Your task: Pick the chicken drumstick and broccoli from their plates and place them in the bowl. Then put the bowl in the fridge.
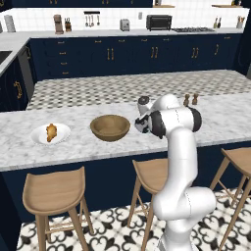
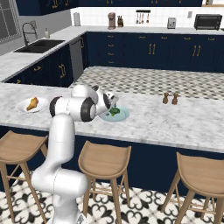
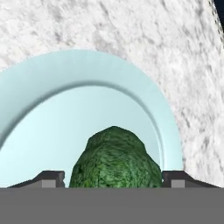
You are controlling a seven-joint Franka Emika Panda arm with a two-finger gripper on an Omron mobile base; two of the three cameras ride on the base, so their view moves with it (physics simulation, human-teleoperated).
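While on plate, broccoli between jaws.

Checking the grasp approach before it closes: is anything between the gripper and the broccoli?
Nothing visible. In the hand view the broccoli sits on the pale blue-green plate, directly between the two fingertips of the gripper.

Three wooden stools stand before the marble counter; two brown shakers sit on it; a toaster oven behind.
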